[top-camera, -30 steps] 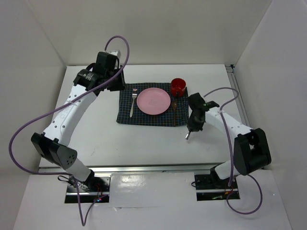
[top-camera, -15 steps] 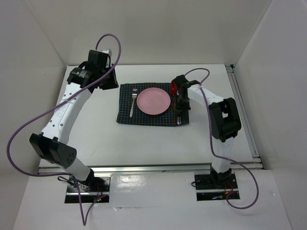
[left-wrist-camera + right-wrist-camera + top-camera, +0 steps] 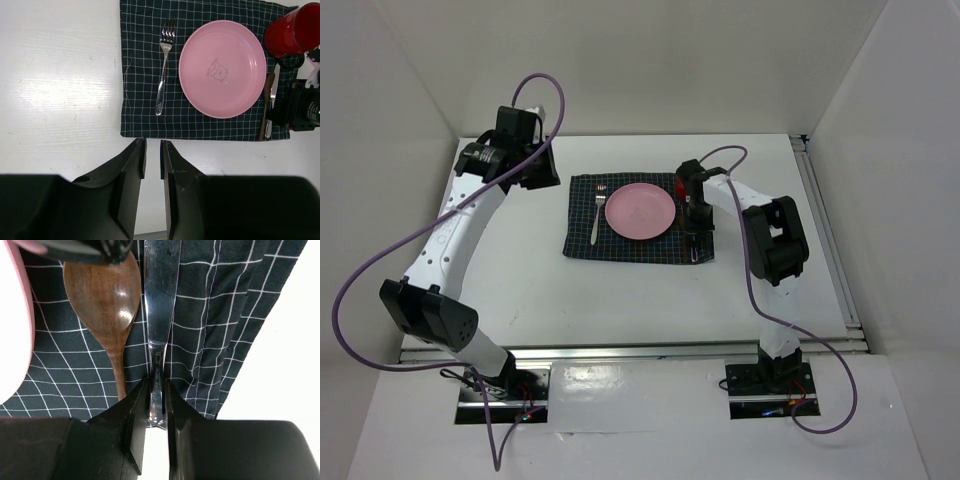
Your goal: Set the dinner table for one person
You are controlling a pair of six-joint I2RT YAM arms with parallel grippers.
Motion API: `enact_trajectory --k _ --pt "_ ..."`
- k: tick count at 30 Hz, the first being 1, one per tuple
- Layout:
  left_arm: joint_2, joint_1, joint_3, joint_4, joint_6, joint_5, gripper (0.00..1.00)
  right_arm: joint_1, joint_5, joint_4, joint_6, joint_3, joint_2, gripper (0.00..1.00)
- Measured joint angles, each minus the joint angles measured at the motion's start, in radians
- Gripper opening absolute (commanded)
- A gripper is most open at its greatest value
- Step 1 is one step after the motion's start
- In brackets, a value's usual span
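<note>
— Firstly, confirm position of dinner table (image 3: 650,290).
— Spans the floor of the white enclosure, beneath both arms. Carries a dark checked placemat (image 3: 582,245) toward the far side.
— Contents of placemat?
— Holds pink plate (image 3: 639,211) at centre. Fork (image 3: 597,218) just left of plate, tines toward far edge. Red mug (image 3: 295,32) at far right corner. Wooden spoon (image 3: 102,295) right of plate, with knife (image 3: 161,290) just beside it on the outer side, along the mat's right margin.
— Right gripper (image 3: 156,405)?
— Pinches the knife's handle end, low over the mat's near edge.
— Left gripper (image 3: 153,150)?
— Hovers over bare table, left of the mat. Fingers parted by a narrow gap, gripping nothing.
</note>
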State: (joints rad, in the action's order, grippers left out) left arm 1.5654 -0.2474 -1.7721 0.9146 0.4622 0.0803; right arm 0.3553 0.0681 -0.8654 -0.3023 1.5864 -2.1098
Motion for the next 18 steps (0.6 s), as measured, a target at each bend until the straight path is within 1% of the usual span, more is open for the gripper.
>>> enact_trajectory --k 3,4,5,6,10,12,13,14,17,18 --pt "-0.003 0.003 0.012 0.0 -0.012 -0.008 0.36 -0.002 0.001 -0.002 -0.005 0.001 -0.001 0.23" --pt "-0.003 0.003 0.013 0.0 -0.014 -0.009 0.36 -0.003 0.003 -0.003 -0.011 0.001 -0.001 0.28" --pt "-0.004 0.003 0.015 -0.002 -0.014 -0.01 0.36 -0.003 0.004 -0.004 -0.016 0.001 -0.001 0.31" --pt "-0.006 0.003 0.017 -0.001 -0.014 -0.011 0.36 -0.003 0.005 -0.004 -0.018 0.001 -0.001 0.38" --pt "-0.009 0.003 0.019 -0.002 -0.017 -0.016 0.36 -0.006 0.025 -0.019 -0.032 0.002 -0.001 0.41" --pt "-0.013 0.003 0.024 -0.002 -0.017 -0.019 0.36 -0.006 0.033 -0.029 -0.043 0.006 -0.001 0.45" --pt "-0.015 0.003 0.026 -0.002 -0.018 -0.02 0.36 -0.006 0.041 -0.038 -0.048 0.011 0.0 0.53" --pt "-0.016 0.005 0.027 -0.002 -0.018 -0.024 0.36 -0.006 0.052 -0.046 -0.055 0.014 0.003 0.7" --pt "-0.018 0.009 0.027 -0.002 -0.018 -0.037 0.36 -0.006 0.093 -0.081 -0.076 0.028 0.034 0.89" --pt "-0.019 0.01 0.027 -0.002 -0.018 -0.038 0.36 -0.008 0.108 -0.098 -0.084 0.031 0.057 0.99"
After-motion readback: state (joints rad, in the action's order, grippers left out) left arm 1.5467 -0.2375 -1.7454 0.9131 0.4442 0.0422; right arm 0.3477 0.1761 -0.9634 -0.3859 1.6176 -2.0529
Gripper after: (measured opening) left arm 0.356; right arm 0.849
